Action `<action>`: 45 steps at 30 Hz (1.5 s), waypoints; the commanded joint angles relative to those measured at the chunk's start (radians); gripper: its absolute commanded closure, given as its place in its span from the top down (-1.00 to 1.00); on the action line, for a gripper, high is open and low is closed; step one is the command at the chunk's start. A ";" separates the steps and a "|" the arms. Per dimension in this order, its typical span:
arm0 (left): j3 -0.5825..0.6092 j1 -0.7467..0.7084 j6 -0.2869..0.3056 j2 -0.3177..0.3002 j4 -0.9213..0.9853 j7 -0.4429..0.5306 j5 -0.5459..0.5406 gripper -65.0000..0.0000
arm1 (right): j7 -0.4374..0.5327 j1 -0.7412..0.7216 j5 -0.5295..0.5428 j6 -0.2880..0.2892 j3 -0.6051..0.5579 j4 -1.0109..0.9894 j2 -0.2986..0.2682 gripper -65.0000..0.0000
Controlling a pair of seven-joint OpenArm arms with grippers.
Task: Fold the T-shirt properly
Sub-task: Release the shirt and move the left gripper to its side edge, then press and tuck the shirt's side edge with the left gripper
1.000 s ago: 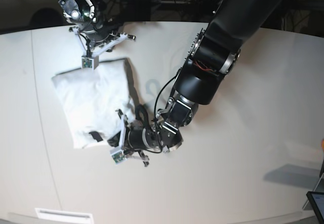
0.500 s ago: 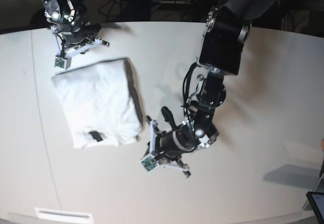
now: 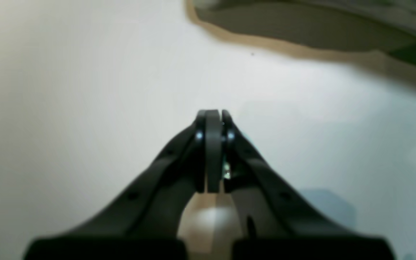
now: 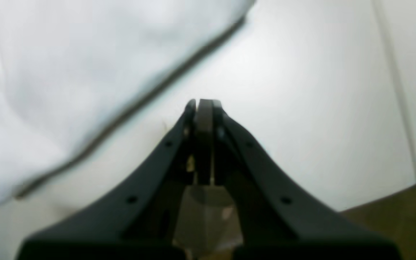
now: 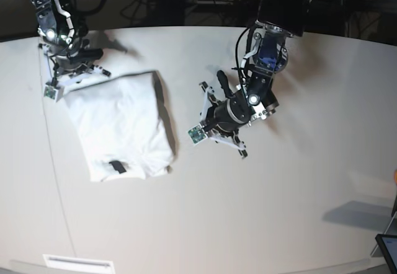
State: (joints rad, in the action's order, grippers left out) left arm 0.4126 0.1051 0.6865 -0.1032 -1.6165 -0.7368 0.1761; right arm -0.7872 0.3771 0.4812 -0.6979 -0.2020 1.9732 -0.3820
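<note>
Base view: both my grippers, left [image 5: 197,135] and right [image 5: 51,91], have pulled off the shirt [image 5: 118,125], pinched empty; it lies folded, seemingly finished.

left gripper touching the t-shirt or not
Apart. In the base view the left gripper hangs over bare table, right of the T-shirt; its wrist view shows shut jaws holding nothing.

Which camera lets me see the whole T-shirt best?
The base view. There the whole folded T-shirt lies flat on the table, with a small black tag near its lower edge. The right wrist view shows only a blurry white part with one edge, and the left wrist view only a shadowed strip at the top.
</note>
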 commanded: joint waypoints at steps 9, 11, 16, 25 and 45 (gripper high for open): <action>-0.004 0.029 -0.003 0.059 0.077 0.016 -0.007 -1.00 | 0.008 -0.082 0.000 0.000 0.016 0.008 -0.051 -0.99; -0.004 0.029 -0.003 0.067 0.083 0.016 -0.007 -1.00 | -0.015 -0.080 0.000 0.000 0.055 0.008 -0.045 -0.99; -0.005 0.054 -0.004 0.069 0.100 0.016 -0.007 -1.00 | -0.093 -0.076 0.000 0.000 0.155 0.008 -0.015 -0.99; -0.005 0.101 -0.004 0.105 0.187 0.016 -0.007 -1.00 | -0.093 -0.171 -0.008 0.000 0.287 -0.085 -0.021 -1.00; -0.005 0.201 -0.006 0.190 0.394 0.125 -0.007 -1.00 | -0.065 -0.226 -0.008 0.152 0.318 -0.216 0.015 -1.00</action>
State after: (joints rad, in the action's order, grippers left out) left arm 0.4065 0.2844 0.6788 0.0826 -1.2144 -0.6014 0.1574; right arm -0.8703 0.1642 0.4805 -0.5419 0.1108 1.7428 -0.3546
